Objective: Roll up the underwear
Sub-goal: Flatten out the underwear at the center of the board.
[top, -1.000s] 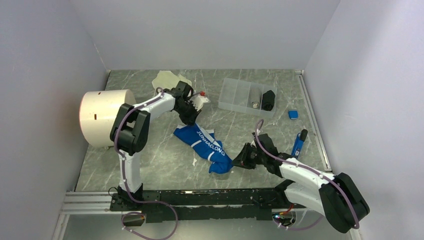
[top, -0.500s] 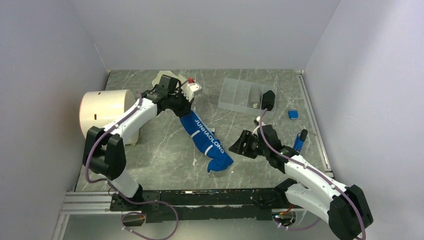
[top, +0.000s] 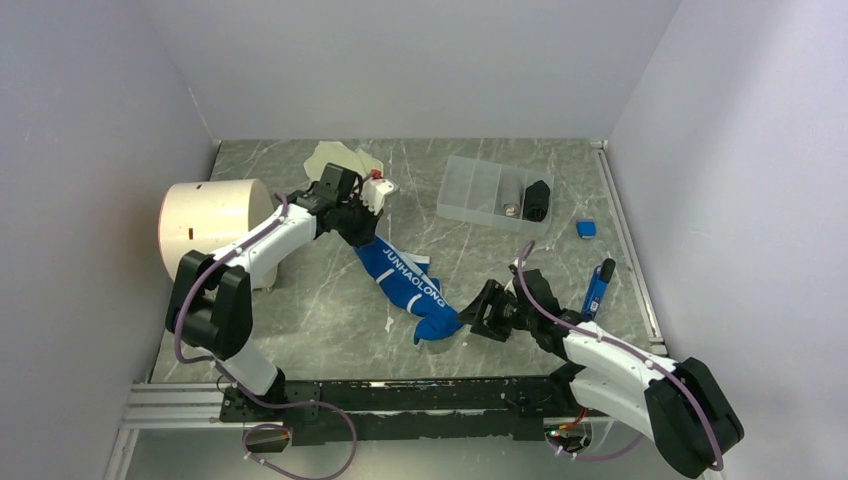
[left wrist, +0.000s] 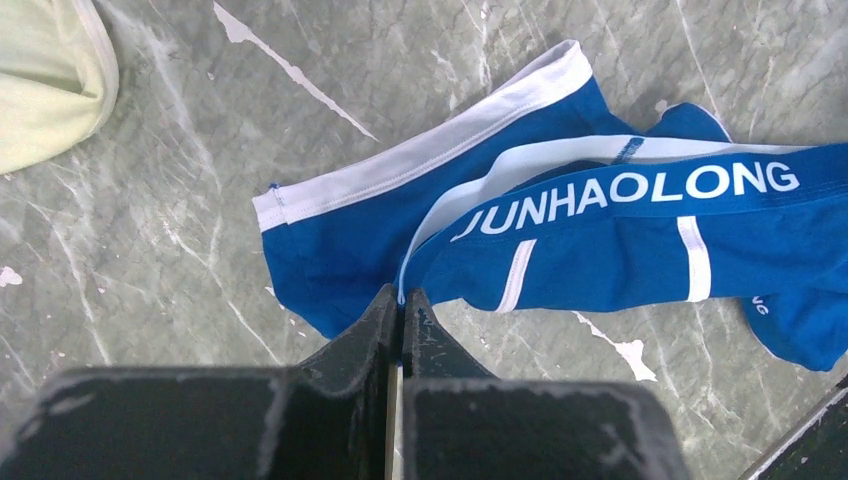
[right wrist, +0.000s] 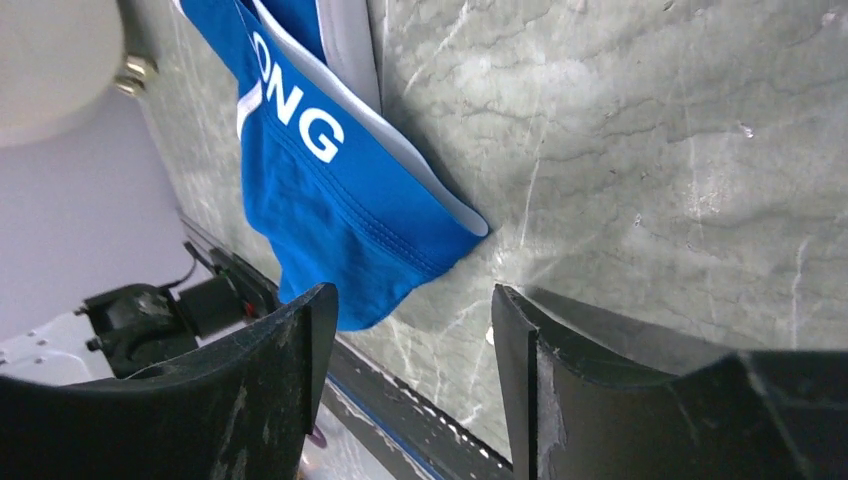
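While the right gripper (right wrist: 410,310) stands with its jaws apart and nothing between them, the near end of the blue underwear (top: 405,285) lies loose on the table (top: 310,320), just ahead of those fingertips and close to the near rail. That end is a thick, folded lump. If the jaws close low, they may scrape the marble, or take only the top layer and let the rest sag.

From there the garment runs as a narrow, twisted strip diagonally away towards the left arm, its waistband doubled over itself. A roll begun on cloth this bunched would likely come out lopsided and spring loose. It probably needs spreading flat first.

At the far end the left gripper (left wrist: 402,300) is closed, its tips pinched on the white edging. The bite looks small, right at the hem. A pull from either arm could slip the fabric out, and two arms tugging apart could stretch the strip instead of opening it.

Beyond the left wrist lies the cream underwear (top: 335,157), near enough that a sweep of that arm might drag or crumple it. The white drum (top: 205,235) crowds the left elbow. The clear tray (top: 470,190) sits well apart.
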Motion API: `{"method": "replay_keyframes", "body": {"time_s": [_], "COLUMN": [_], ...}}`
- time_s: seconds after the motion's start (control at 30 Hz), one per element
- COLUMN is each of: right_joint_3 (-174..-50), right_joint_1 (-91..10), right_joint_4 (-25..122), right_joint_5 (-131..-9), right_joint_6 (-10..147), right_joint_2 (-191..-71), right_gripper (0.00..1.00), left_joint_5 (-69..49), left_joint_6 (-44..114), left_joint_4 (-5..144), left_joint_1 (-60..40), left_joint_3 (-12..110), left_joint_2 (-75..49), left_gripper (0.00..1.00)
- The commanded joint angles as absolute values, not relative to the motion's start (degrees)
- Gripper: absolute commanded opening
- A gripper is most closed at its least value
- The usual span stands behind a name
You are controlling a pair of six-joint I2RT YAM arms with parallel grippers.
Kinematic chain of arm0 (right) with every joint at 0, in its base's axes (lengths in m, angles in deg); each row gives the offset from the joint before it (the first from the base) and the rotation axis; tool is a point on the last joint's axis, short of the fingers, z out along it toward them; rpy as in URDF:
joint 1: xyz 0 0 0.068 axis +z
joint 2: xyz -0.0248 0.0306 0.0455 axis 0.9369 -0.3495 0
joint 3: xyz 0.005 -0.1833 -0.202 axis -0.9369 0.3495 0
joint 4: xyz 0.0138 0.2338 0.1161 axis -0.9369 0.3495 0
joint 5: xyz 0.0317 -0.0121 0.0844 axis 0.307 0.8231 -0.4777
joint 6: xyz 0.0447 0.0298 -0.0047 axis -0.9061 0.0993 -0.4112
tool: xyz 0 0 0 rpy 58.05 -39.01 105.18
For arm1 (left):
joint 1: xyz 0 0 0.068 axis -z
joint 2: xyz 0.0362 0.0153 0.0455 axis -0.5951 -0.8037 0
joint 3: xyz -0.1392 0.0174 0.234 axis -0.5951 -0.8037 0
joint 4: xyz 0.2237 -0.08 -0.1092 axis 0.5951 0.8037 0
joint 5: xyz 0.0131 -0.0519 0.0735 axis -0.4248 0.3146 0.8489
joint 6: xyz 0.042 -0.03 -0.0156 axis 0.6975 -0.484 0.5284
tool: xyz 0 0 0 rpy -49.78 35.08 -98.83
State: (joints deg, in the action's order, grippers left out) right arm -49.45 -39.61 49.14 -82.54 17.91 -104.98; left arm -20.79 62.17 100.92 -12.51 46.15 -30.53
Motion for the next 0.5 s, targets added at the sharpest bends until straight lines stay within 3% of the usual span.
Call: {"method": "replay_keyframes", "body": {"time_s": [0.0,0.47], "right_joint_3": [-45.94,-41.62], "right_joint_1": [-39.63,-37.69], "right_joint_4": [39.98,33.66], "right_joint_5": [-80.99,-78.27], "right_joint_6": [10.05,1.79], "right_joint_2": [-105.24,-107.33], "right_gripper": [0.61,0.62], "left_joint_5": [-19.98,-17.32], "left_joint_6": [60.56,59.2], "left_joint_4": [98.84,100.59], "left_joint_1": [-12.61,-12.57], "left_joint_3": [45.73,46.52], "left_joint_2": [-29.95,-32.13], "left_gripper": [0.05,0.05]}}
